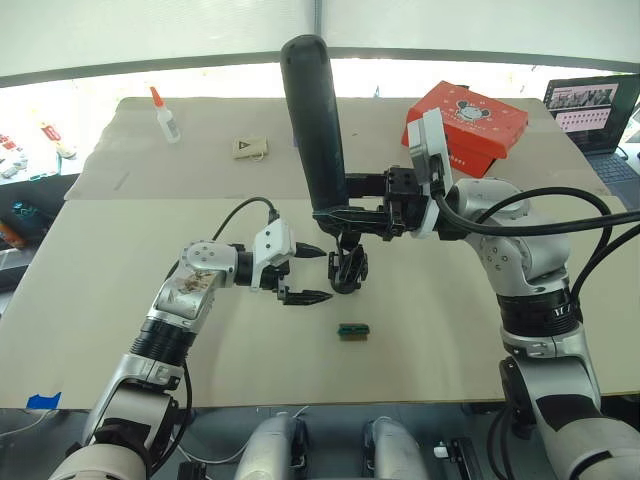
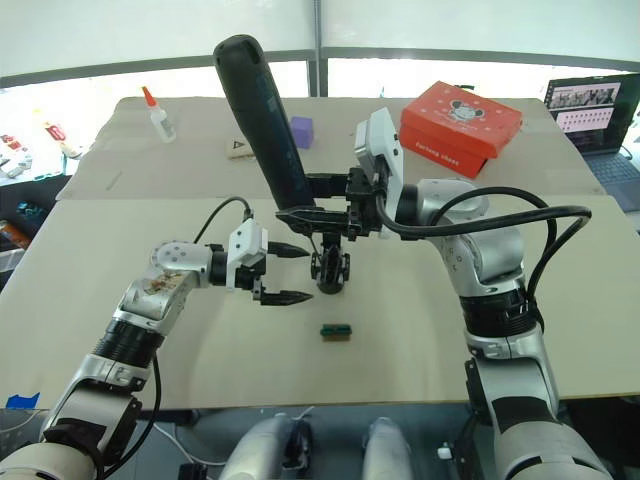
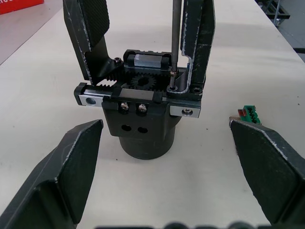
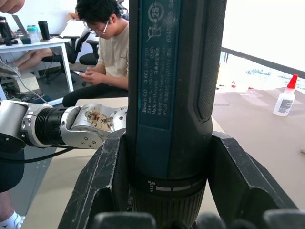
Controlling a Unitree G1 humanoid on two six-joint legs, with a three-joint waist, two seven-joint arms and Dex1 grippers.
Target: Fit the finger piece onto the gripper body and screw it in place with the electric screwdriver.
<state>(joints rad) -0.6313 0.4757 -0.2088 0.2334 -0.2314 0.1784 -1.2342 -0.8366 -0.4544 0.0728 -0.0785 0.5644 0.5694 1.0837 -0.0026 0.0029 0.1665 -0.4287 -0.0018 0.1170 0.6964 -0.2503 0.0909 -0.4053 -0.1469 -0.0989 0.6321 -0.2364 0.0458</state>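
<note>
Screwdriver (image 1: 314, 120) is clamped upright between right gripper (image 1: 352, 213) fingers, bit seated on a screw on the gripper body (image 3: 143, 114). Left gripper (image 1: 306, 273) is spread wide, empty; body stands just beyond its fingertips.

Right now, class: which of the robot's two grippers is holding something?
The right gripper: its fingers clamp the electric screwdriver. The left gripper stands open beside the gripper body.
</note>
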